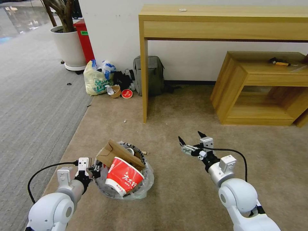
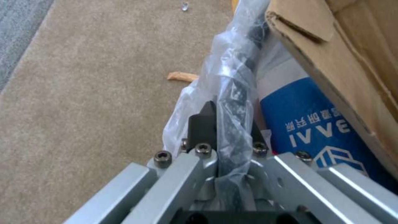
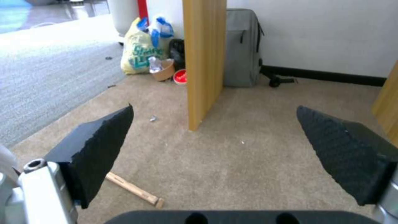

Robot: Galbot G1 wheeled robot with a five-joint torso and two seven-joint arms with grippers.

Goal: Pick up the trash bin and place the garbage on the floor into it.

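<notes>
Fingers of left gripper (image 2: 226,124) pinch trash bin (image 1: 141,184) rim and liner; bin stuffed with red cup (image 1: 123,179) and cardboard (image 1: 117,153). Right gripper (image 1: 190,138), beside bin, spread wide, empty, above wooden stick (image 3: 132,189).

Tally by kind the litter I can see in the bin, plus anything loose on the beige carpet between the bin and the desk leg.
In the bin:
Red cup: 1
Blue cup: 1
Cardboard: 1
On the carpet:
Stick: 1
Small scrap: 1
Total: 5
</notes>
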